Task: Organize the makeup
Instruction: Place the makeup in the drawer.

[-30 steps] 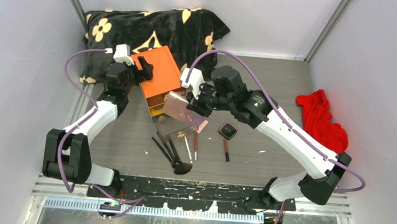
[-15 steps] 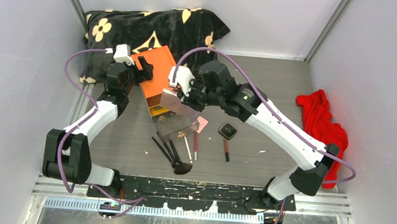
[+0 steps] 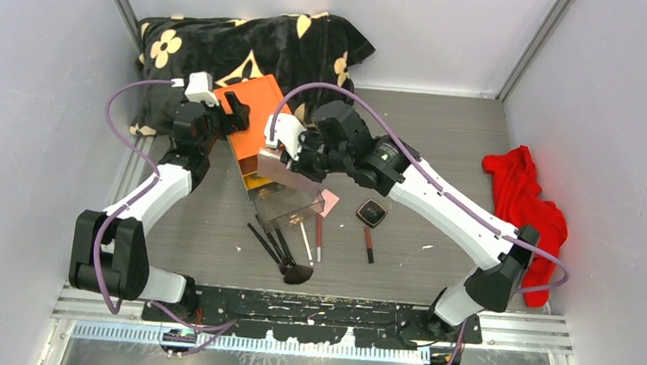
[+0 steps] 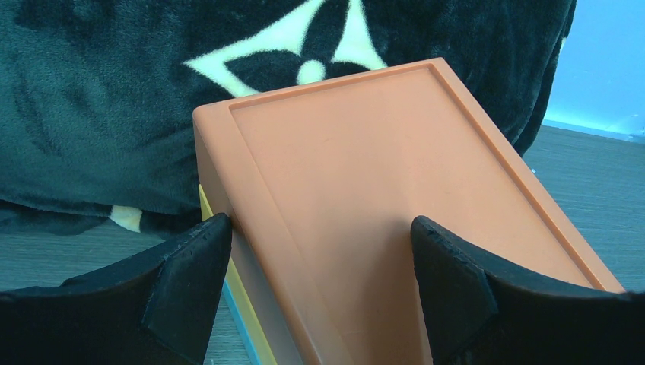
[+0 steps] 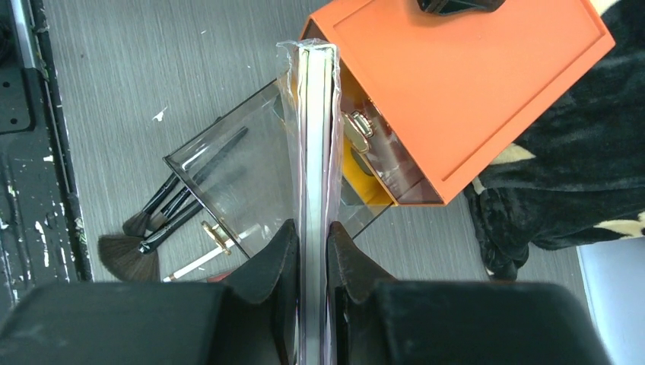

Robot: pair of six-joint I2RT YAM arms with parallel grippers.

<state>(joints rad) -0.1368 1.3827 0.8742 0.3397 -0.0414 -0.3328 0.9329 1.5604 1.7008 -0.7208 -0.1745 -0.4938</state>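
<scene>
The makeup palette (image 5: 316,152) is pinched edge-on between the right fingers (image 5: 275,262) and held in the air above the pulled-out clear drawer (image 3: 290,208). Over the last second the right arm has carried it slightly leftward over the drawer's inner end, close against the open front of the orange box (image 3: 260,115). That suggests the palette is being lined up to go into the drawer or the box, though it has not been let go. The left fingers (image 4: 190,266) straddle the box's left edge, apparently steadying it; the arm has not moved. The drawer itself looks empty, but its clear walls show the brushes (image 3: 278,244) lying behind it, so I cannot be sure. A yellow drawer sits shut inside the box. The brushes and two pencils (image 3: 319,234) are on the desk (image 3: 444,157), just in front of the drawer, waiting to be stored.
</scene>
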